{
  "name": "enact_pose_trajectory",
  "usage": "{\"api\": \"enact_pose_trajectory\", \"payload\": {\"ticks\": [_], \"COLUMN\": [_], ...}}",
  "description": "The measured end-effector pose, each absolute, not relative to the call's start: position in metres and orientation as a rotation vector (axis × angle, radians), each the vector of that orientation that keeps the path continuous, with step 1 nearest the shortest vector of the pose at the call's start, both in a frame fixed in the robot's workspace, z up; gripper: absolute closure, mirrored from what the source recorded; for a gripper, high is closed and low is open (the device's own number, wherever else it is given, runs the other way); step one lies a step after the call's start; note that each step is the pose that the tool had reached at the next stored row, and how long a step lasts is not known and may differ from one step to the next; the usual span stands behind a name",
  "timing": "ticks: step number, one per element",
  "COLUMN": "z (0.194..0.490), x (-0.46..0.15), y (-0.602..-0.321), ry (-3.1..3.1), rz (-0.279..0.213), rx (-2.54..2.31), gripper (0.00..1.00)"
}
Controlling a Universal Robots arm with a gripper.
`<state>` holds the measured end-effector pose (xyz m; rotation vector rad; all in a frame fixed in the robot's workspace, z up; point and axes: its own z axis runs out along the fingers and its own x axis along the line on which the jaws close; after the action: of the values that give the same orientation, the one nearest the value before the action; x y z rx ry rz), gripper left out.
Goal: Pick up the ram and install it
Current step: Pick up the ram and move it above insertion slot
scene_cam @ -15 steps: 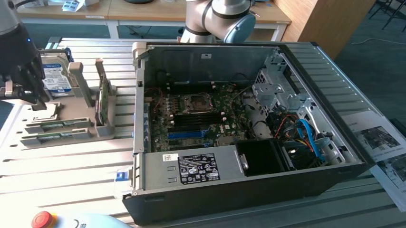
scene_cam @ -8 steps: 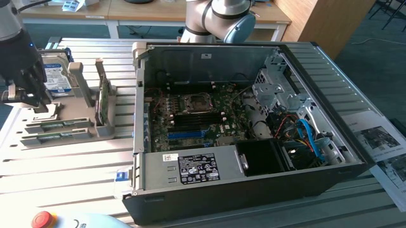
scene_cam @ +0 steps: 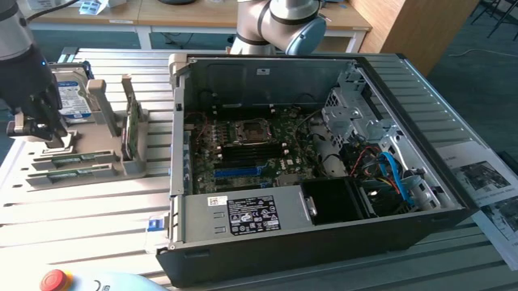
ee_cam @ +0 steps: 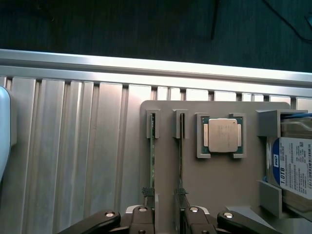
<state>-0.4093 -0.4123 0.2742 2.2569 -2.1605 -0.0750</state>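
Two ram sticks stand edge-on in the slots of a grey holder (ee_cam: 214, 180), one (ee_cam: 152, 161) beside the other (ee_cam: 181, 156). In the exterior view the same ram sticks (scene_cam: 77, 160) lie low in the holder (scene_cam: 97, 167) at the exterior view's left. My gripper (ee_cam: 165, 195) hangs just above that holder, open, with one fingertip (ee_cam: 147, 194) over each stick's line and nothing between them. In the exterior view my gripper (scene_cam: 47, 136) is over the holder's end farthest from the case. The open computer case (scene_cam: 182, 200) shows the motherboard (scene_cam: 279, 154) and its black memory slots (scene_cam: 241, 156).
A silver processor chip (ee_cam: 223, 135) and a blue-and-white-labelled hard drive (ee_cam: 295, 165) share the holder. The case walls rise to the exterior view's right of the holder. A red stop button (scene_cam: 54, 280) sits at the table's near edge, papers (scene_cam: 486, 182) at the far right.
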Motion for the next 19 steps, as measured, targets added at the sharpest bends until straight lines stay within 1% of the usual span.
{"api": "enact_pose_trajectory", "payload": {"ticks": [5,19], "z": [0.2692,0.2675], "x": [-0.4093,-0.4093], "y": [-0.4123,-0.4161], "ry": [-2.161,-2.161], "rz": [-0.075,-0.075], "rx": [2.257,2.257], "gripper": [0.7,0.7]}}
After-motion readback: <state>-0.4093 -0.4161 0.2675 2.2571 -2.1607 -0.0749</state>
